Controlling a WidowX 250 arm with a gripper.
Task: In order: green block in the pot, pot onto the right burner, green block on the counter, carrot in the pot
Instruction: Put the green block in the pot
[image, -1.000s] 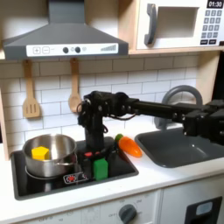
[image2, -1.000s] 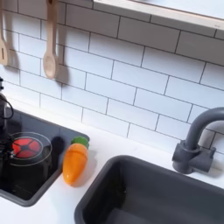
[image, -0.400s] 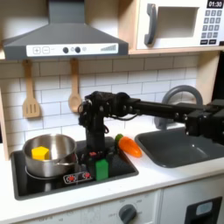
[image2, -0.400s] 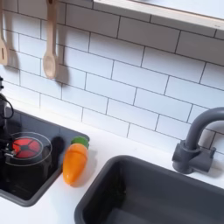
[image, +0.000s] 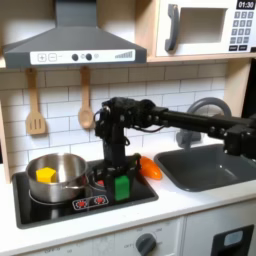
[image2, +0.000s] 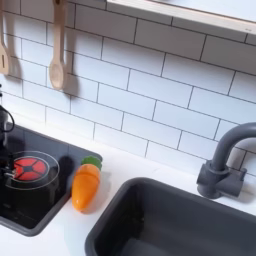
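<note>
1. Steel pot (image: 56, 175) sits on the left half of the black cooktop (image: 60, 209), near its back left corner in the first exterior view, with one yellow chunk (image: 45, 175) inside.
2. Green block (image: 122, 186) hangs in the gripper just above the cooktop's right side, about over the right burner (image: 103, 183), well apart from the pot. The gripper (image: 119, 176) is right down on top of it, and the fingers are pinching it.
3. One carrot (image: 150, 167) lies on the pale counter (image: 175, 202) just off the cooktop's right edge, between cooktop and sink (image: 205, 165). Open counter runs along the front edge.
4. Count: one pot, one green block, one carrot, one yellow chunk, two wooden utensils (image: 35, 110) on the tiled wall.
5. The second exterior view gives a close look at the carrot (image2: 86, 185), green stub toward the wall, beside the cooktop's corner, plus a red-ringed burner (image2: 32, 168), the grey faucet (image2: 226, 160) and the sink basin (image2: 170, 222).
</note>
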